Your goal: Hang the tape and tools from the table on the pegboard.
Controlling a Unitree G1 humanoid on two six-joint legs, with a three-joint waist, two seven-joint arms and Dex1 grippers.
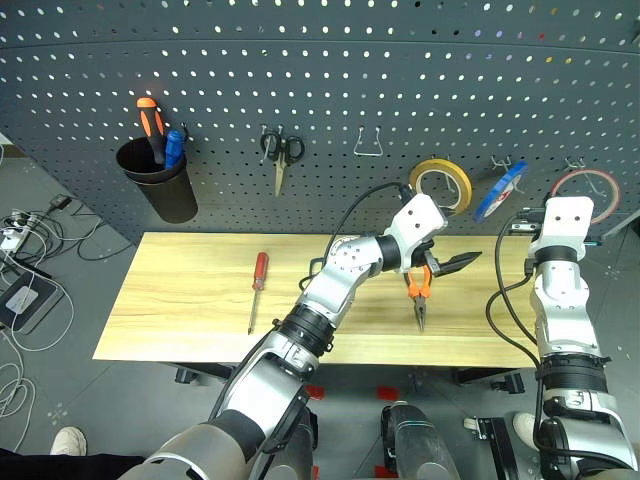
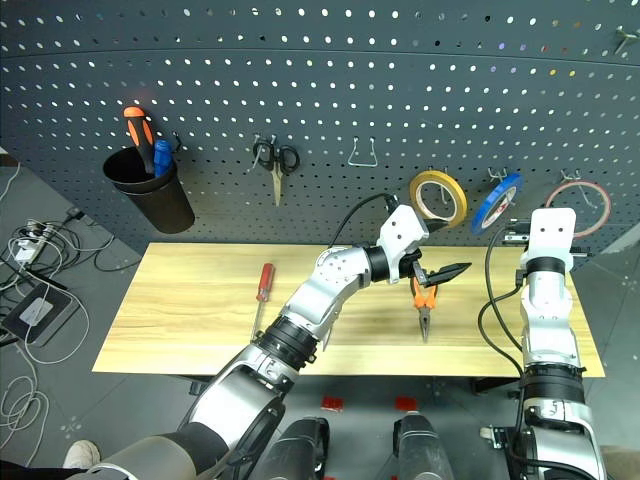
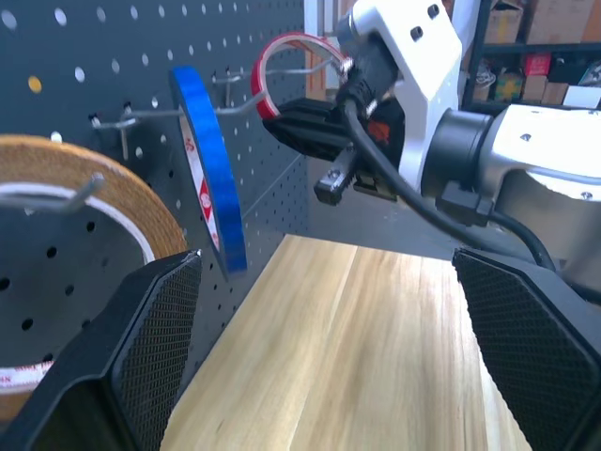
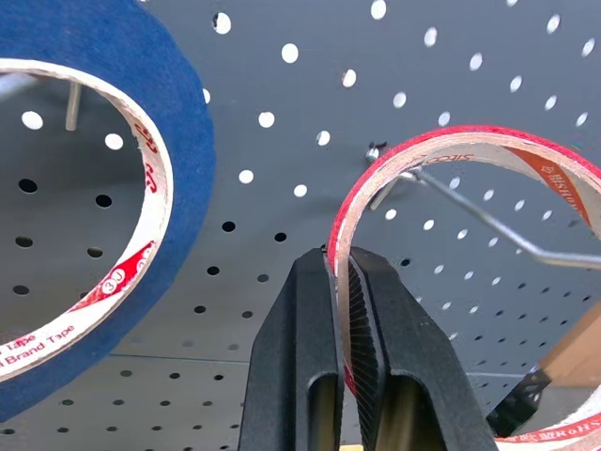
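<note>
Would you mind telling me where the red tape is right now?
The red tape is at the pegboard's far right, on a hook beside the blue tape, pinched in the right gripper.

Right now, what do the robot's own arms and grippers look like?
Both arms are silver-grey segments with black joint bands, ending in white wrist housings. Loose black cables loop along each forearm. The left gripper and right gripper each have two black fingers, with finely ribbed or meshed inner faces in the wrist views.

Inside the blue tape roll [image 4: 89, 188], red print reads "Brand Tape" beside a circled logo; the red tape roll [image 4: 451, 155] carries red lettering too small to read
</note>
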